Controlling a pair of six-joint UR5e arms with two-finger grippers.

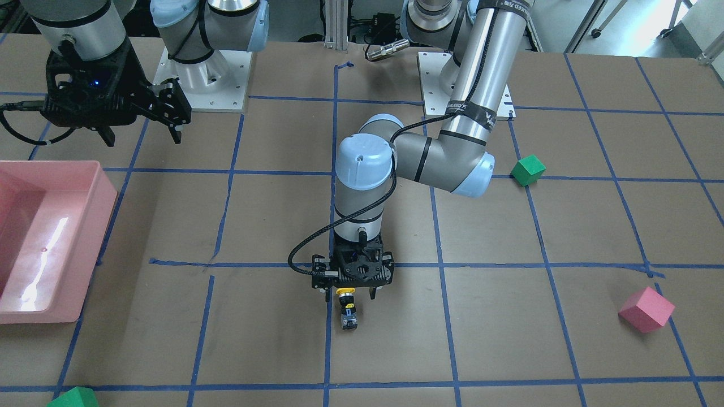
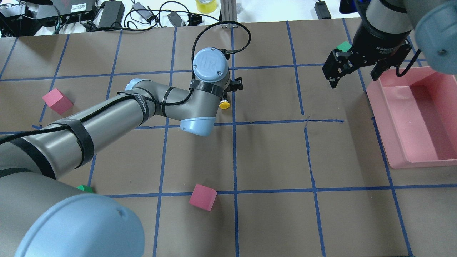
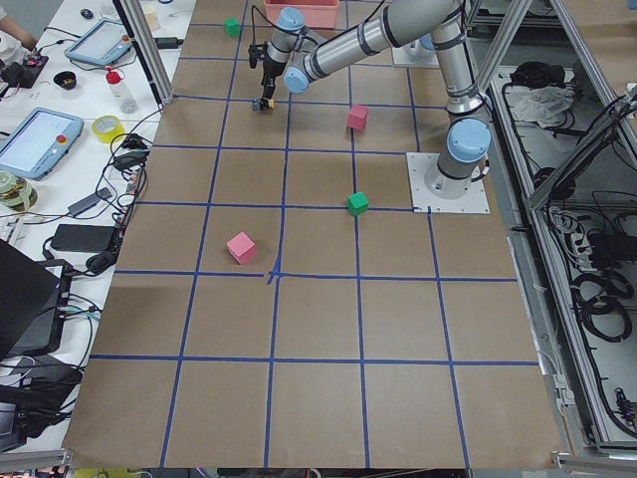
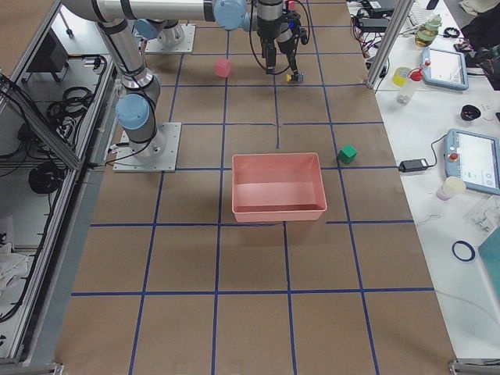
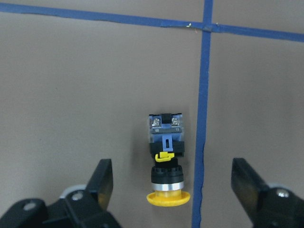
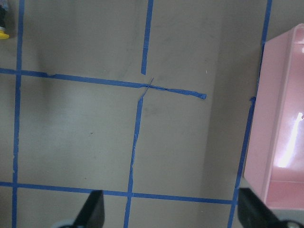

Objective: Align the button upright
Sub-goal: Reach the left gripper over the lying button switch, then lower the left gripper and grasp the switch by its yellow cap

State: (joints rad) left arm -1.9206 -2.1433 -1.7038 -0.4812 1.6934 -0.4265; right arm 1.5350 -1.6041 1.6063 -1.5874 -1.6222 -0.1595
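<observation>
Left gripper has its jaws wide open straddling the button, which is lying on its side on the table right next to a blue tape line, and the right gripper hangs over by the pink bin, also spread open.

Pink bin, pink cube, green cube, perhaps foam.

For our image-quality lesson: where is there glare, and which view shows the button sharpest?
Front-facing view: white glare streaks the floor of the bin. Right wrist view: similar glare on the bin's inside. Left wrist view: the button is sharpest, evenly lit, lying on its side.
</observation>
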